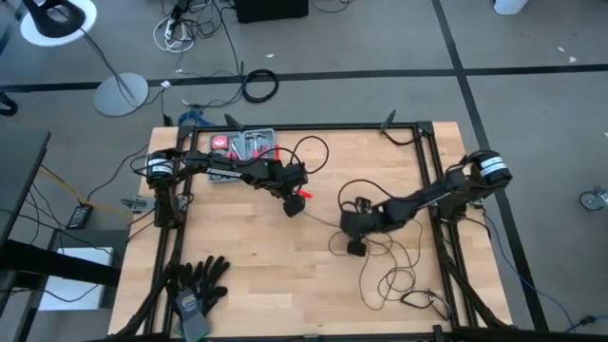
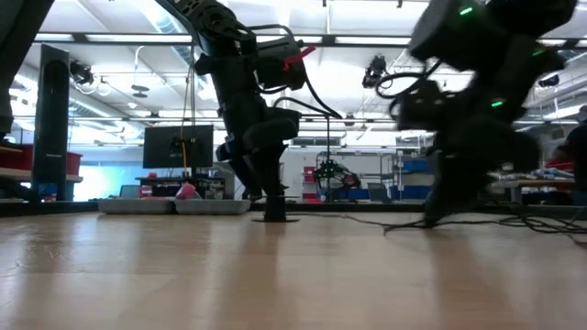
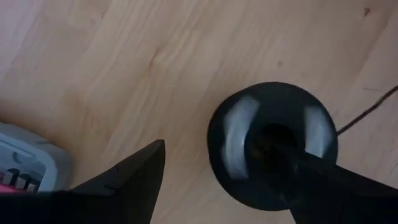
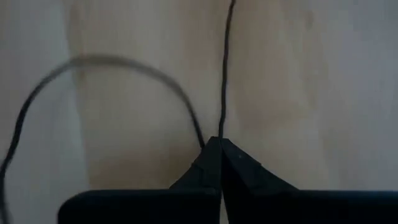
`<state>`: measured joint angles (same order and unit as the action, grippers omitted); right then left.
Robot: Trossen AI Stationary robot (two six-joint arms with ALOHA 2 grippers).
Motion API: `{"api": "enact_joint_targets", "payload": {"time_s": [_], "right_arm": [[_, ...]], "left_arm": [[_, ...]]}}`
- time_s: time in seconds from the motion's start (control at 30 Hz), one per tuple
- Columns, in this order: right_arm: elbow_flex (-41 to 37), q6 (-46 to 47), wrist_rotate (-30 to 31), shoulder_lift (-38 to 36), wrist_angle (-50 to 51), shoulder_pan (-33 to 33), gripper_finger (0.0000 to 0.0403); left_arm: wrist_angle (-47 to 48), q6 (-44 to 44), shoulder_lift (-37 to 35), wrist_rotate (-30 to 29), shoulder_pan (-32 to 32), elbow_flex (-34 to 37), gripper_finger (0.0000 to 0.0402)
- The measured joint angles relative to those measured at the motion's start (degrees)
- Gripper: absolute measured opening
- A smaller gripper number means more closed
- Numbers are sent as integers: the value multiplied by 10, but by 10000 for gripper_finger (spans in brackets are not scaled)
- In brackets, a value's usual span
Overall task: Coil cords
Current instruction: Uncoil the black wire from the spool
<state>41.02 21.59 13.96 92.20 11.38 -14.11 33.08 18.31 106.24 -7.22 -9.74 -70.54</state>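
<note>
Clearly your right pincer (image 4: 221, 142) has pinched shut on the cord (image 4: 225, 68), light, limp and slippery, while your left pincer (image 3: 217, 186) is open, with just one finger over the puck (image 3: 272, 144).

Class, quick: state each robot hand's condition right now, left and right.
Left hand: open, just one finger over the round black disc, not clamped.
Right hand: shut on the thin black wire.

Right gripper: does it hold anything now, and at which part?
Yes. The right gripper is shut on the thin black wire, pinching a mid-length stretch between its fingertips.
</note>
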Motion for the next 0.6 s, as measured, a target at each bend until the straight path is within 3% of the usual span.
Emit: {"api": "enact_joint_targets", "payload": {"time_s": [0.27,0.6], "right_arm": [[0,186,11,-54,194,-123,0],[0,515,4,-158,380,-300,0]], "left_arm": [[4,2,0,0,0,0,294],[8,2,0,-2,0,0,294]]}}
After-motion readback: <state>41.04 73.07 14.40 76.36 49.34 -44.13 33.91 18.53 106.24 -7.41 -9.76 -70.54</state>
